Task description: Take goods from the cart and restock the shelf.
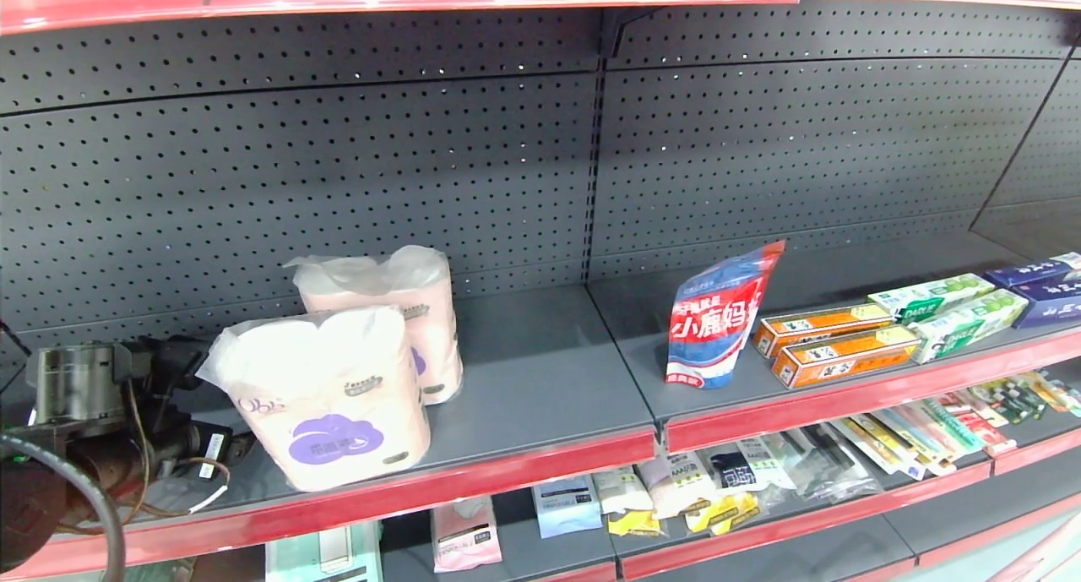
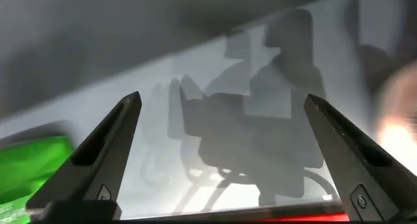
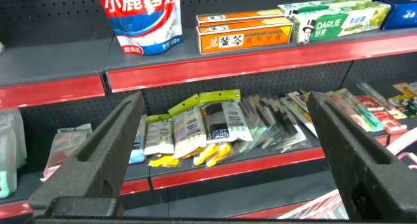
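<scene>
2 roll packs (image 1: 325,396) are stood upright for display beside the left gripper (image 2: 223,99); it and the right gripper (image 3: 225,97) are spread, empty.

White Chinese characters cross the red band on the blue pouch (image 1: 719,318). The orange boxes (image 1: 844,358) and green boxes (image 1: 967,322) bear lettering too.

The shelf (image 1: 540,371) lies bare between the tissue packs (image 1: 325,396) and the upright pouch (image 1: 718,316). Right of the pouch, boxes (image 1: 844,354) crowd the front edge, with room behind.
</scene>
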Controlling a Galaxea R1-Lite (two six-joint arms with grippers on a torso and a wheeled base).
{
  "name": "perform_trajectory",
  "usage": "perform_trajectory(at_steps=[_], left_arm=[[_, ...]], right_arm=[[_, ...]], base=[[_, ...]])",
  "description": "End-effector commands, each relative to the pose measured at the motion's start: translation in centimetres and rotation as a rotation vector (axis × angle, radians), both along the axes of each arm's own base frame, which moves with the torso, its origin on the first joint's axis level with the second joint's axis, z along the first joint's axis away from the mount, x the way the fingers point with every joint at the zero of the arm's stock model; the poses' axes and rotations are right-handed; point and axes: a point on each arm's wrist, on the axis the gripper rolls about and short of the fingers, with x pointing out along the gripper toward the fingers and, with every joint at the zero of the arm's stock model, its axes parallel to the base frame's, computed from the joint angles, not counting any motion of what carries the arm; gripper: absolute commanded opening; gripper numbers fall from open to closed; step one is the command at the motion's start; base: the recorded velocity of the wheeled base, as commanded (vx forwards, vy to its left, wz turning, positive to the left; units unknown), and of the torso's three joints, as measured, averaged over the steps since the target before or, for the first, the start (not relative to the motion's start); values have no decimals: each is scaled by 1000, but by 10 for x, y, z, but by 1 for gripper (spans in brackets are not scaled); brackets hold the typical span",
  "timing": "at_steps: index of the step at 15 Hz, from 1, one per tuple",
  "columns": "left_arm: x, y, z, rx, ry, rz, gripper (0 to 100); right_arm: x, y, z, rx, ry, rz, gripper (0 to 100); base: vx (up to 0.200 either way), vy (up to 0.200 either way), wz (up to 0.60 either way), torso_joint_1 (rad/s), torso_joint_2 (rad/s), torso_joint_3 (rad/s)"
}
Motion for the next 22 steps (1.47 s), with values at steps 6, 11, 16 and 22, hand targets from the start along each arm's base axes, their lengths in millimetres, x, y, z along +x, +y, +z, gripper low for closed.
perform_trajectory(at_steps=[6,11,16,22], left_arm=[[13,-6,-1,-3,-10,-25,100],[17,-20,-3,-3,-8,-79,100],[19,-23,-1,0,-26,-93,100],[22,-33,1,0,-40,-132,100]], right_arm=[[0,0,0,0,1,1,100],[0,0,0,1,1,-1,100],[0,0,0,1,1,-1,100],[0,0,0,0,0,1,100]], base=[[0,0,0,0,0,0],[0,0,0,0,0,0],[0,0,0,0,0,0],[0,0,0,0,0,0]])
